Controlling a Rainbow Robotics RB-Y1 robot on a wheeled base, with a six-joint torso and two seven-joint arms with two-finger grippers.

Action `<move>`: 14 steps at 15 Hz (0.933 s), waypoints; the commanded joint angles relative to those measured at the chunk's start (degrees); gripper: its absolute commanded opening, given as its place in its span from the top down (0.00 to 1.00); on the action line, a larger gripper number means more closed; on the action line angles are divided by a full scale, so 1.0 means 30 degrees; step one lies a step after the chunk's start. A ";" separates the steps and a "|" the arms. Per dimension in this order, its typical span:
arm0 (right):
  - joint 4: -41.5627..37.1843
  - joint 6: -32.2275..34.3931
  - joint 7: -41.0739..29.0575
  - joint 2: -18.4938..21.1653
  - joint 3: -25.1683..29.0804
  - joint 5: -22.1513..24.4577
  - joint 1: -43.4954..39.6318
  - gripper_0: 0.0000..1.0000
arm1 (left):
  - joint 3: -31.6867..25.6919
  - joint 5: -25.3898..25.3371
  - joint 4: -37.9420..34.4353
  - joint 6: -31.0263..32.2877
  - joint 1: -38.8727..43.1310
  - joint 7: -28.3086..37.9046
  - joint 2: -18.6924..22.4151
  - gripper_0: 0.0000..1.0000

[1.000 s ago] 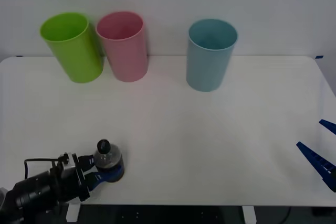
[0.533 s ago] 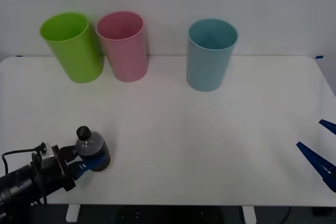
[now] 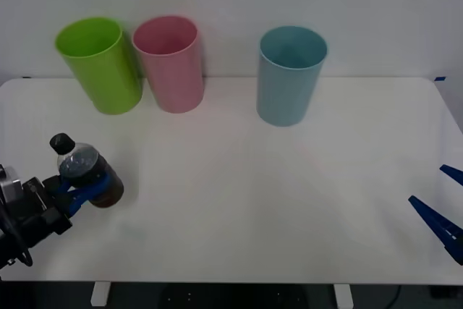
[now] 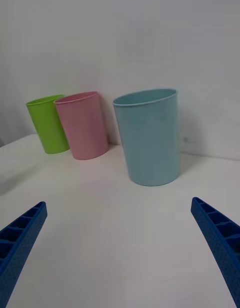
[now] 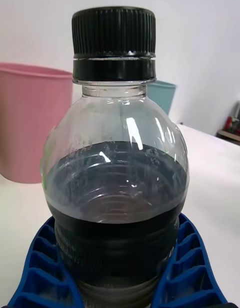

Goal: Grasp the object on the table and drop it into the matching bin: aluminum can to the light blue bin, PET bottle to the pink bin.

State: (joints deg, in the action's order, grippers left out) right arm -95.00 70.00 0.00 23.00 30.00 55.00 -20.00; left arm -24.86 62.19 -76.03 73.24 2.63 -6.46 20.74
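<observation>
- Front view: left tool (image 3: pixel 72 192) is clamped on the bottle (image 3: pixel 85 171) at the bench's (image 3: pixel 289 200) near-left edge. Bottle looks lifted off the surface, cap tipped up and to the left, so its long axis leans a bit.
- Left wrist view confirms it: both blue fingers (image 5: pixel 45 268) wrap the dark lower body of the bottle (image 5: pixel 115 188), black cap on top, roughly upright in the grip.
- Key relation for the next move imo: pink bin (image 3: pixel 170 63) sits at the back-left of the bench, forward and a little to the robot's right of the held bottle. Wrist cam has the pink bin (image 5: pixel 27 123) right behind the bottle, so it's already more or less pointed that way.
- Green bin (image 3: pixel 101 63) is just beside the pink one, on the side nearer the arm. Easy to clip, or drop short into the wrong bin.
- Blue bin (image 3: pixel 291 74) stands well apart, further right. Not the target for PET.
- Right tool (image 3: pixel 441 211) is parked at the far right edge, fingers spread wide with nothing in them (image 4: pixel 120 248). Left arm is the nearer one anyway.
- Step in hand, my guess: carry to pink, then release above the rim.
</observation>
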 commanded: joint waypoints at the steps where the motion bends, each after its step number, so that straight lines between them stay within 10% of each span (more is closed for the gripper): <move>1: 0.0000 0.0000 0.0000 -0.0001 0.0000 0.0000 0.0000 0.00 | 0.0170 -0.0927 -0.0761 -0.1797 0.0001 0.0426 0.0000 1.00; 14: 0.0000 0.0000 0.0000 -0.0001 0.0000 0.0000 0.0000 0.00 | 0.3012 -0.2011 -0.6005 -1.0996 -0.1933 0.5054 0.0000 1.00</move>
State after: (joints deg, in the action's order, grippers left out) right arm -95.00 70.00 0.00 23.00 30.00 55.00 -20.00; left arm -16.19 56.12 -94.02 41.61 -2.10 8.37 20.74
